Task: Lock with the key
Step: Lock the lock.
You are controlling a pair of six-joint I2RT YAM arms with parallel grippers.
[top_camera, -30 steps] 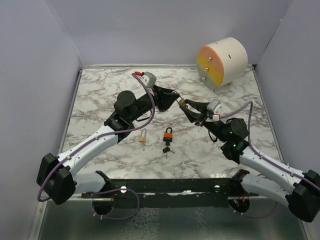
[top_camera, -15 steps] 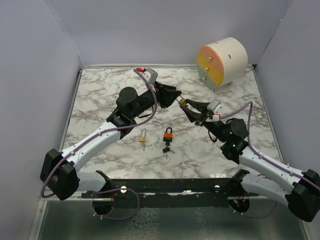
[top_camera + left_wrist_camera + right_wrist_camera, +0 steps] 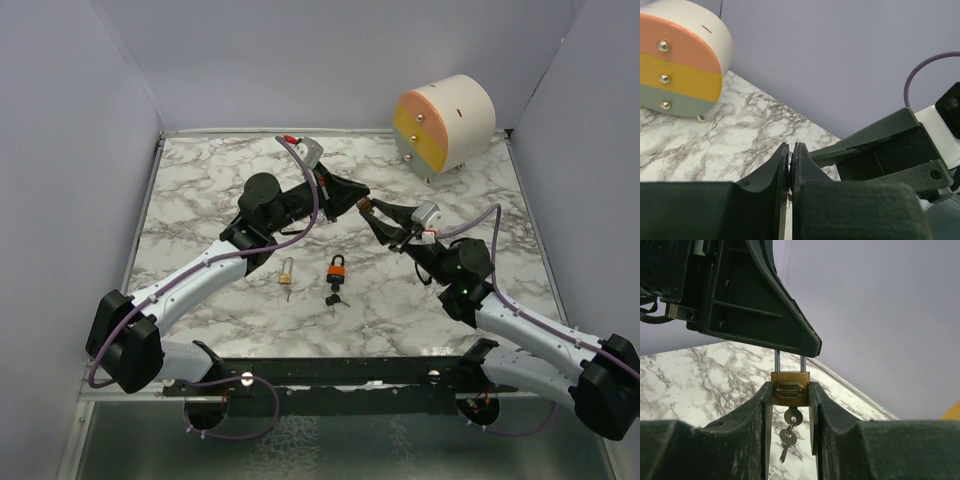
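Gripping a brass padlock (image 3: 790, 389) by its body, the right fingers (image 3: 756, 412) hold it in the air above the bench (image 3: 200, 190), with a key (image 3: 792, 417) in the keyhole (a second key (image 3: 785, 440) dangles from it). The left fingers (image 3: 772, 170), nearly closed, pinch the top of the shackle. Two spare locks lie on the bench, one brass (image 3: 287, 270), one orange (image 3: 337, 268).
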